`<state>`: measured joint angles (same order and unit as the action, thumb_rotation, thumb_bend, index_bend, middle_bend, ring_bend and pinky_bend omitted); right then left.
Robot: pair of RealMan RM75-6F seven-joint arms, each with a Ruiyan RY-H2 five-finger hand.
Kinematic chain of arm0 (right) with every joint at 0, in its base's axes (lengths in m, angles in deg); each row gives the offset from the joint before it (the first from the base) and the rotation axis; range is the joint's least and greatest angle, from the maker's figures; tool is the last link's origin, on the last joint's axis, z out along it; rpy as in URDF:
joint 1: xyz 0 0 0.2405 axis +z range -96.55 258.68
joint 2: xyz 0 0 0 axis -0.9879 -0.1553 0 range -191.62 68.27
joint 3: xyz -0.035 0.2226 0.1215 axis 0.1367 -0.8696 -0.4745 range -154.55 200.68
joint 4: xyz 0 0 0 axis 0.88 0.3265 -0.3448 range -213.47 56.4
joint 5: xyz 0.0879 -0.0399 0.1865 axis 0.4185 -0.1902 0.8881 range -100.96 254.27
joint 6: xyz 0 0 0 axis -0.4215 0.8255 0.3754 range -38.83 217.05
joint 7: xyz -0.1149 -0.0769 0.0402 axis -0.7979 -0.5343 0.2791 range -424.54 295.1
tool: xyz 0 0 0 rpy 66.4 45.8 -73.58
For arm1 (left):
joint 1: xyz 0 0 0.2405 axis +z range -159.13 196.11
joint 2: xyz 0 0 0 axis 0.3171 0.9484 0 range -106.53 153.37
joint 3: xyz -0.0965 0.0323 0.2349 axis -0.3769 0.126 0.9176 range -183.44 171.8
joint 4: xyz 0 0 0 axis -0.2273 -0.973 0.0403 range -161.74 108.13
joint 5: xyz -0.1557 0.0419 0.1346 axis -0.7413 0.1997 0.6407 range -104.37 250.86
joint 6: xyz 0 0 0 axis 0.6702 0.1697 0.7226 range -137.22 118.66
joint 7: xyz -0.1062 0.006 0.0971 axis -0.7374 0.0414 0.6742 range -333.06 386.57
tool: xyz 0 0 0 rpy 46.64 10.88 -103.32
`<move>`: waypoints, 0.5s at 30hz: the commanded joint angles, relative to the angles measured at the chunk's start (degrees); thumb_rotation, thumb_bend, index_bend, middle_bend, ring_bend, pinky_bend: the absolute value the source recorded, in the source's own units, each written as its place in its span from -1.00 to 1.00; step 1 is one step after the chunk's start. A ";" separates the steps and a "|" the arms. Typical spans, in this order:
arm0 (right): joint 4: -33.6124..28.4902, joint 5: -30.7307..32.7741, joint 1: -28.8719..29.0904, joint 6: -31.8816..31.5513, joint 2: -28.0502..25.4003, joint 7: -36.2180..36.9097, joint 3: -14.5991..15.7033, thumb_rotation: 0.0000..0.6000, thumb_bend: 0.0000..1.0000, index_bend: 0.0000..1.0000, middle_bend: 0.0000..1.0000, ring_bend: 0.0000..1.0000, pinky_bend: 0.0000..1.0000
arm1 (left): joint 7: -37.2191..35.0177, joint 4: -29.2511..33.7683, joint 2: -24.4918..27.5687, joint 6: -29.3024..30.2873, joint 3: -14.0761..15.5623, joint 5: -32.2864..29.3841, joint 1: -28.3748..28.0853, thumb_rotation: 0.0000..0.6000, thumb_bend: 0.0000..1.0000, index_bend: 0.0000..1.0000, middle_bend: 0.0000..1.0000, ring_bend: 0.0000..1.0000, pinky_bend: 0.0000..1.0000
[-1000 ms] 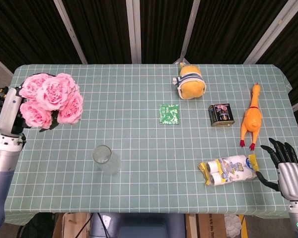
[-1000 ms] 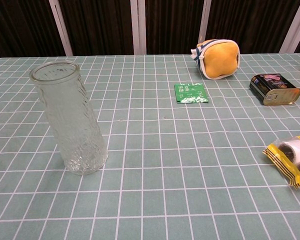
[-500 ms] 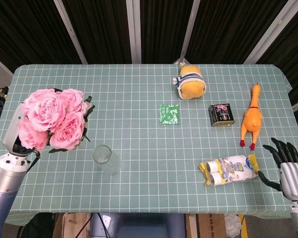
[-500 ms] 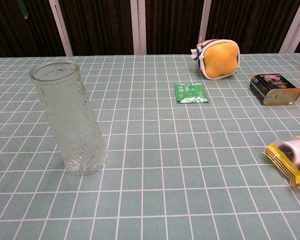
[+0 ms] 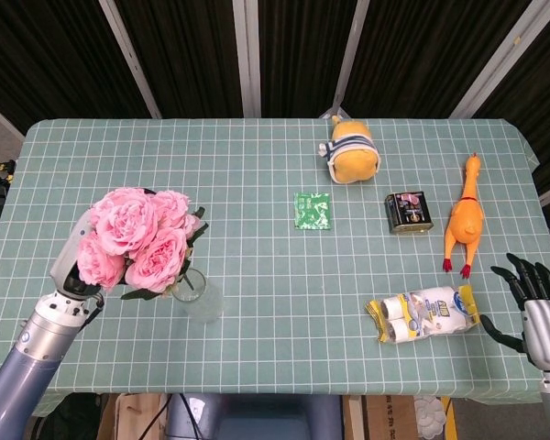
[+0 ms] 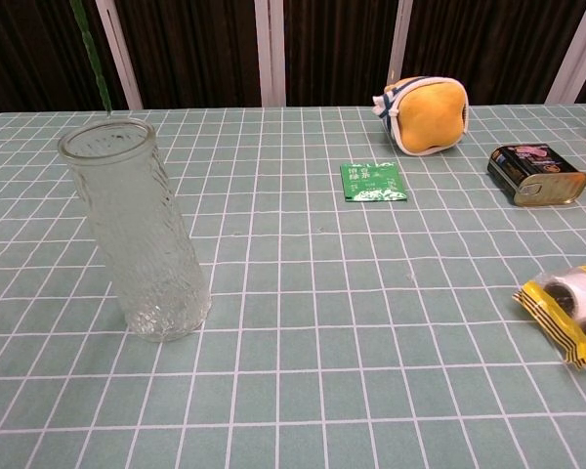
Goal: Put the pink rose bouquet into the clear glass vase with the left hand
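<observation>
Left robot hand (image 5: 71, 272) clenched; right robot hand (image 5: 535, 298) splayed

Table (image 5: 257, 156) under green white-grid cloth; dark corrugated wall panels (image 5: 174, 55) behind, pale metal struts (image 5: 247, 55) between.

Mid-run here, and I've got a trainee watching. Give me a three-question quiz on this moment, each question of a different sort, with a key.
1. True or false: the stems of the pink rose bouquet already sit inside the clear glass vase.
2. Which hand holds the bouquet? A) left hand B) right hand
3. Fill in: the yellow rubber chicken lies to the right of the dark ____.

Key: 1 false, a green stem hangs above the rim in the chest view; 2 A; 3 tin.
</observation>
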<state>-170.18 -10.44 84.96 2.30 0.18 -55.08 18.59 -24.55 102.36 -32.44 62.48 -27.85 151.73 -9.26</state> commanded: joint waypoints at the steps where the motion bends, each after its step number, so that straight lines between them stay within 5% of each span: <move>1: 0.03 -0.05 0.01 0.00 0.01 0.03 0.01 1.00 -0.44 -0.59 -0.82 -0.85 -1.00 | 0.03 -0.66 -0.52 -0.10 0.31 -0.51 0.01 1.00 -0.12 -0.38 -0.18 -0.36 -0.12; 15: 0.21 0.12 0.08 0.20 0.14 0.19 -0.06 1.00 -0.44 -0.59 -0.82 -0.85 -1.00 | 6.71 -3.51 -3.89 0.37 2.86 2.01 -0.23 1.00 -0.12 -0.39 -0.19 -0.36 -0.12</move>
<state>-169.97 -10.32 85.04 2.50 0.32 -54.88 18.53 -19.37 99.16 -35.44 62.49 -25.84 152.64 -9.53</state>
